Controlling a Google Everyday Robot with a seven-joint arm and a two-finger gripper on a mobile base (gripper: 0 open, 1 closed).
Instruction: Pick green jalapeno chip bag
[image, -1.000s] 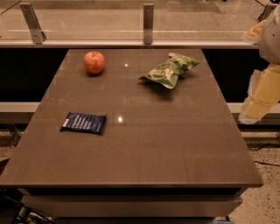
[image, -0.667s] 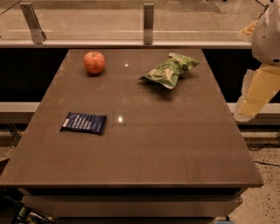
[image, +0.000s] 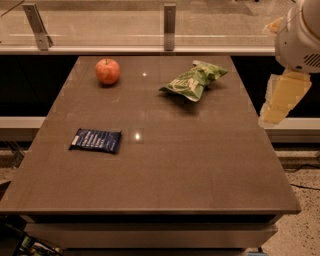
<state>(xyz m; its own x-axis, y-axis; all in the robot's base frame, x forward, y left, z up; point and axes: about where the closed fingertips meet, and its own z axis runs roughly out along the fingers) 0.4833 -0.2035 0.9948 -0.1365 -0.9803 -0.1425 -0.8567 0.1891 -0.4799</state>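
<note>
Green jalapeno chip bag (image: 194, 80) lies far right on the table (image: 200, 165), well apart from the apple (image: 107, 71). Judged light, crinkly, slippery, with fragile contents; I would take a crimped end gently. My gripper (image: 280, 100) hangs beyond the table's right edge; it is spread open.

Chip bag (image: 194, 80) right of apple (image: 107, 71); claw (image: 280, 102), apparently, right of table (image: 175, 170).

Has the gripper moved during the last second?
Yes. The gripper, hanging just off the right edge of the table, has shifted left, closer to that edge and to the chip bag.
</note>
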